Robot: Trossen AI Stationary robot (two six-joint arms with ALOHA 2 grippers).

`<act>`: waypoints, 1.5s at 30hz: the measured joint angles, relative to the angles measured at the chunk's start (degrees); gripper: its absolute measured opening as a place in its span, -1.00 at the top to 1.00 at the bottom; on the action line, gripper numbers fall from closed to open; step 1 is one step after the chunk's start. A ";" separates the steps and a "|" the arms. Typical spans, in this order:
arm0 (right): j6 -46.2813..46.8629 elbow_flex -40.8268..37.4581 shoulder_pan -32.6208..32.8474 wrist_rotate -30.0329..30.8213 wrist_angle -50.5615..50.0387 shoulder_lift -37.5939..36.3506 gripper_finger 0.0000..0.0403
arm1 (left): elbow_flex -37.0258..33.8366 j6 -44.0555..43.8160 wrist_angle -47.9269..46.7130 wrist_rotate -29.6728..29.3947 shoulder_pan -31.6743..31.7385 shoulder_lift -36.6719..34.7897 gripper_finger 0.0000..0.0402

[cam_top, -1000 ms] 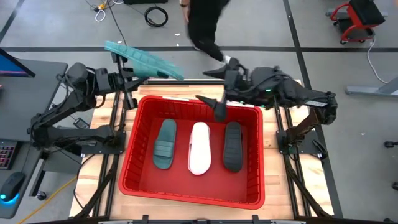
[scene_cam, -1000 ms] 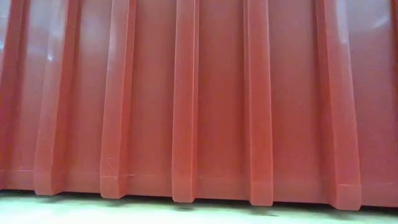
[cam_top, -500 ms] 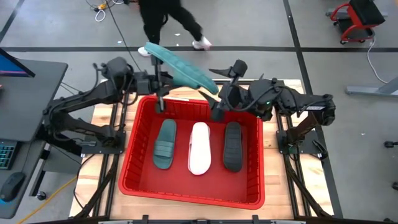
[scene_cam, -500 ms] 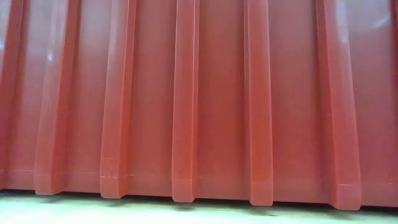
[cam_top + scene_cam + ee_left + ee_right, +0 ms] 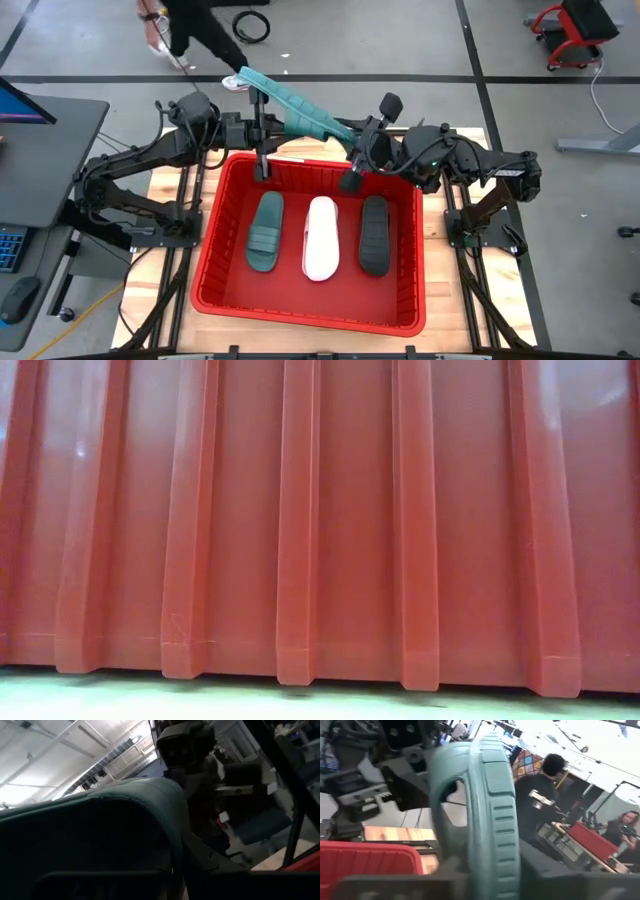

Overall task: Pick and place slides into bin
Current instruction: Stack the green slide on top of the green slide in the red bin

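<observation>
**A teal slide held between both my arms over the bin's far rim**

The wooden table (image 5: 440, 290) stands on a grey floor crossed with dark tape lines, and a person (image 5: 195, 30) in dark clothes is at the far side of it. The red bin (image 5: 305, 305) takes up most of the tabletop; in the low view its ribbed red wall (image 5: 300, 520) fills nearly the whole picture.

Three slides lie side by side on the bin's floor: a teal slide (image 5: 265, 231), a white slide (image 5: 321, 238) and a black slide (image 5: 373, 235), all lengthwise and apart from one another.

A fourth slide, the raised teal slide (image 5: 292, 104), hangs in the air just beyond the bin's far rim, tilted. My left gripper (image 5: 259, 118) is closed on its middle. My right gripper (image 5: 362, 150) meets the slide's end nearest my right arm with its fingers spread; my right wrist view shows the slide (image 5: 490, 815) on edge between those fingers, but I cannot tell whether they press on it.
</observation>
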 joint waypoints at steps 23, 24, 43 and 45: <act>-0.08 -0.02 7.65 14.63 -1.14 0.28 0.81 | -0.02 -14.07 -29.71 -15.49 2.61 -13.35 -0.35; -0.07 -0.02 8.15 15.11 -0.60 0.57 0.81 | -0.02 -14.36 -31.88 -16.82 3.17 -14.54 -0.38; 21.79 14.64 13.62 12.77 -9.07 18.95 0.81 | -0.04 -22.10 -43.93 -27.80 6.60 -29.36 -0.37; 30.16 14.67 13.57 10.72 -14.18 20.36 0.81 | -0.04 -23.97 -46.02 -27.82 6.60 -29.99 -0.37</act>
